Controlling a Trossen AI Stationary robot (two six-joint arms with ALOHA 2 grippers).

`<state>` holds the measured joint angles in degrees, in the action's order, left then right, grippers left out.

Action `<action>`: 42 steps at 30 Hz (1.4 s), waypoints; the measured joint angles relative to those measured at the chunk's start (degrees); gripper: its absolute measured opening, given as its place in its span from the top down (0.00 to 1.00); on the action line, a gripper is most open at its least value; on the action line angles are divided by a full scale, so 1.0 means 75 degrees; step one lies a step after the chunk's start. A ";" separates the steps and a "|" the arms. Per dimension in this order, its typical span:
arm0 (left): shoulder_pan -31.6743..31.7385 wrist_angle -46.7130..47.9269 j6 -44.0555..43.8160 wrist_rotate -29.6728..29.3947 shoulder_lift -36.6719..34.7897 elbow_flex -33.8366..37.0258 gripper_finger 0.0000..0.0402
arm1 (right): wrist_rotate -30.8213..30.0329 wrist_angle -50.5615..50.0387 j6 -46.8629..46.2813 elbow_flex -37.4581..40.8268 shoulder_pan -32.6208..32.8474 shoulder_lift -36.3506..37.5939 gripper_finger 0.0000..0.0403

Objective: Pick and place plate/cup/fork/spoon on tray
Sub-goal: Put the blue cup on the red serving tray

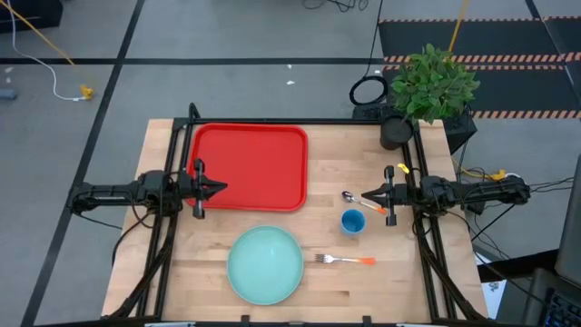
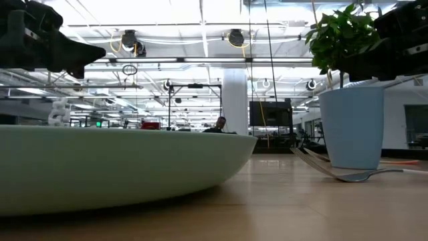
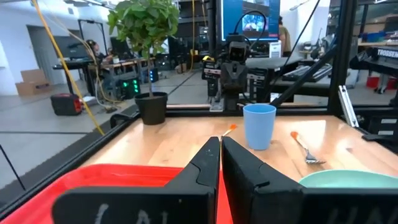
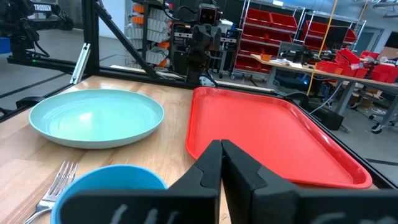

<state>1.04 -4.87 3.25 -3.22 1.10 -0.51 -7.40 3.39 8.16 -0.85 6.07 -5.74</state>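
Plate: the pale green plate [image 2: 114, 164] is seen closest to the low camera; it lies on the bare wood at the table's near edge [image 1: 264, 263], just in front of the tray.
Tray: the red tray [image 1: 251, 167] is laid flat on the left half of the table, with nothing resting on it.
Cup: the blue cup [image 1: 352, 222] is stood upright right of the plate, close beneath the right gripper.
Fork: the fork [image 1: 345, 260] is laid on the wood just right of the plate, tines toward the plate, orange handle pointing away.
Spoon: the spoon [image 1: 359, 202] is laid just behind the cup, its bowl toward the tray and its orange handle under the right gripper.
Left gripper: the left gripper [image 1: 216, 189] is held over the tray's left edge with fingers pressed together, nothing between them.
Right gripper: the right gripper [image 1: 367, 196] is held above the spoon and cup, fingers closed and empty.
Plant: a potted plant [image 1: 427, 89] is stood at the far right corner.
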 joint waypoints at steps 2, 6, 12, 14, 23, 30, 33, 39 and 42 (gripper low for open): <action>0.0000 -0.0017 -0.0234 0.0000 0.0000 0.0000 0.95 | -0.0001 0.0002 0.0000 -0.0001 0.0000 0.0000 1.00; 0.0000 -0.0391 -0.0537 0.0019 0.0000 -0.0003 0.95 | -0.0001 -0.0001 0.0000 -0.0002 -0.0001 0.0000 1.00; -0.0015 -0.0687 -0.1699 0.0432 0.0003 -0.0226 0.95 | -0.0003 0.0002 0.0000 -0.0002 0.0000 0.0000 1.00; -0.0023 -0.0690 -0.1921 0.0628 0.0003 -0.0464 0.95 | 0.0000 0.0001 0.0000 0.0001 0.0000 0.0000 1.00; -0.0406 -0.0567 -0.1527 0.0509 0.0788 -0.1913 0.95 | 0.0000 0.0001 0.0000 -0.0002 0.0000 0.0000 1.00; -0.0786 -0.0055 -0.0792 0.0366 0.2749 -0.3830 0.95 | -0.0003 0.0002 0.0000 -0.0002 -0.0001 0.0000 1.00; -0.1062 0.0932 -0.0615 0.0364 0.3689 -0.4943 0.95 | -0.0003 0.0005 0.0000 -0.0002 -0.0002 0.0000 1.00; -0.1681 0.2929 -0.0494 0.0364 0.5557 -0.6961 0.95 | -0.0003 0.0370 0.0000 -0.0002 0.0000 0.0000 1.00; -0.1966 0.3679 -0.0330 0.0083 0.6435 -0.7693 0.95 | -0.0003 0.0486 -0.0004 -0.0002 0.0000 0.0000 1.00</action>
<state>-13.71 22.72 0.77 -2.60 49.37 -58.21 -7.42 7.03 8.13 -0.86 6.06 -5.74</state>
